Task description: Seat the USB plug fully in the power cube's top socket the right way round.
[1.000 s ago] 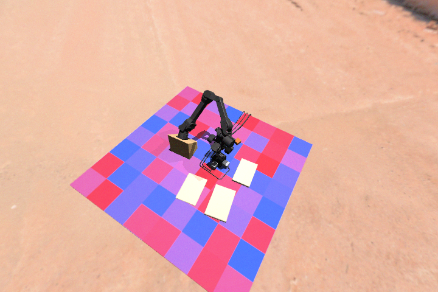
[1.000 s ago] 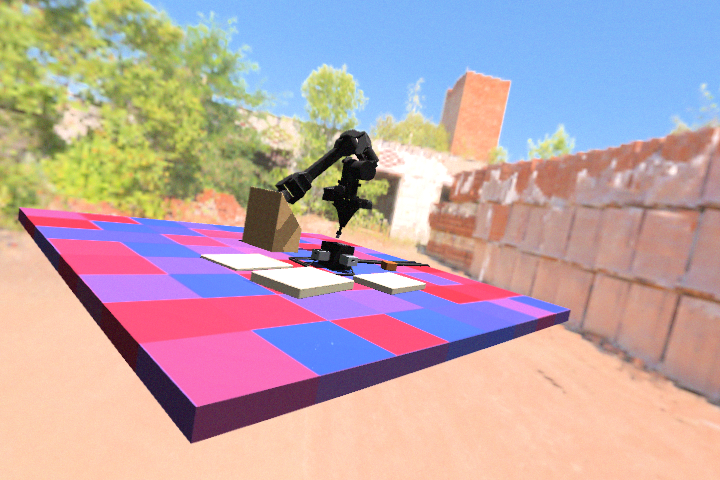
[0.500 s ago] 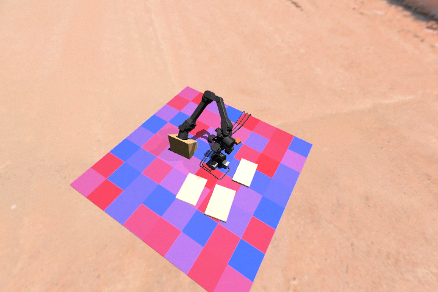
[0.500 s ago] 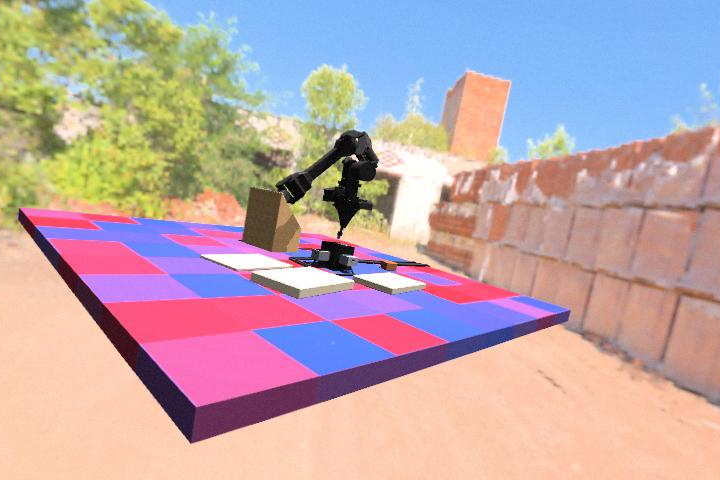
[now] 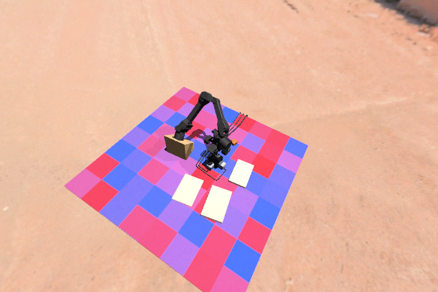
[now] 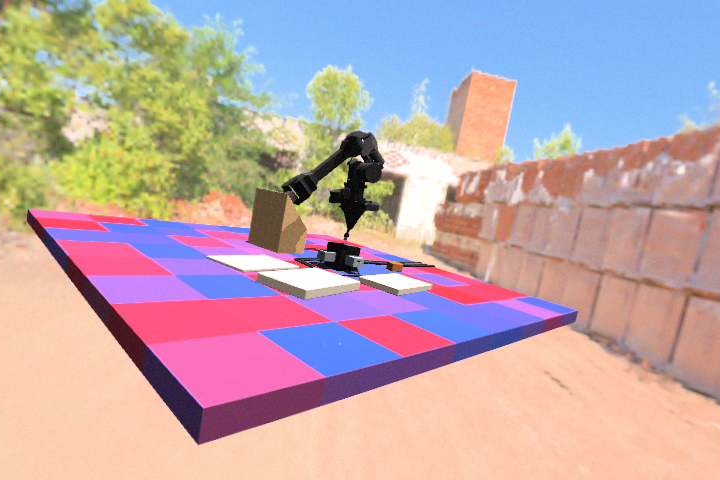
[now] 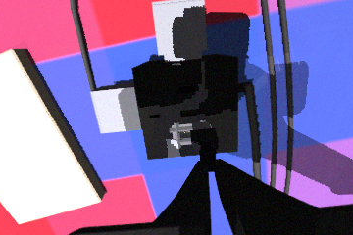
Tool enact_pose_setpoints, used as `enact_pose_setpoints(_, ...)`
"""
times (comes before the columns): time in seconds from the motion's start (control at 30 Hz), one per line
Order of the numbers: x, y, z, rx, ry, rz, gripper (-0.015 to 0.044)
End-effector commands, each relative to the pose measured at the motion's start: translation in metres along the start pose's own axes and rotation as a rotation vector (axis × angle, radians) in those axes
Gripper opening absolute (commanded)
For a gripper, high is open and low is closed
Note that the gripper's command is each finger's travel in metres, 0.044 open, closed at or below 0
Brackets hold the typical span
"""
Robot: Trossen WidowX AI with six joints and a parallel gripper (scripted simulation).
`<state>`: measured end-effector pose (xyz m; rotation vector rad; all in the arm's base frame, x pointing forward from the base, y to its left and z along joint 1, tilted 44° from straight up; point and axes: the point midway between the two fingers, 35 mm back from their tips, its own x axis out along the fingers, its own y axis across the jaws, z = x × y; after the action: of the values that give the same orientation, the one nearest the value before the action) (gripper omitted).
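The black power cube (image 5: pixel 216 159) (image 6: pixel 342 257) (image 7: pixel 157 134) stands on the table, with dark slots in its top. My gripper (image 6: pixel 346 229) (image 7: pixel 209 166) points down over it and is shut on the USB plug (image 7: pixel 204 139). The plug's dark body shows just beyond the fingertips in the wrist view, with silver metal beside it over the cube's near top part. In the exterior view the fingertips and plug stand slightly above the cube's top. The fingers and arm hide the socket opening in part. I cannot tell which way round the plug faces.
White side plugs (image 5: pixel 222 165) (image 6: pixel 326 255) (image 7: pixel 113 110) stick out of the cube, with black cables around it. Flat white slabs (image 5: pixel 216 204) (image 6: pixel 307 281) (image 7: pixel 42 142) lie nearby. An orange block (image 5: pixel 233 142) (image 6: pixel 394 266) and a brown block (image 5: pixel 176 146) (image 6: pixel 267 220) stand farther off.
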<state>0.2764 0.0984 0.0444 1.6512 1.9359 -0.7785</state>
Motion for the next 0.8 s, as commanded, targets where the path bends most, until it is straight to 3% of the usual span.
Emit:
enact_pose_setpoints(0.0,0.0004,0.0012,-0.0008,0.003,0.008,0.002,0.0)
enact_pose_setpoints(0.77,0.0032,0.0039,-0.0038,0.004,0.037,0.003,0.0)
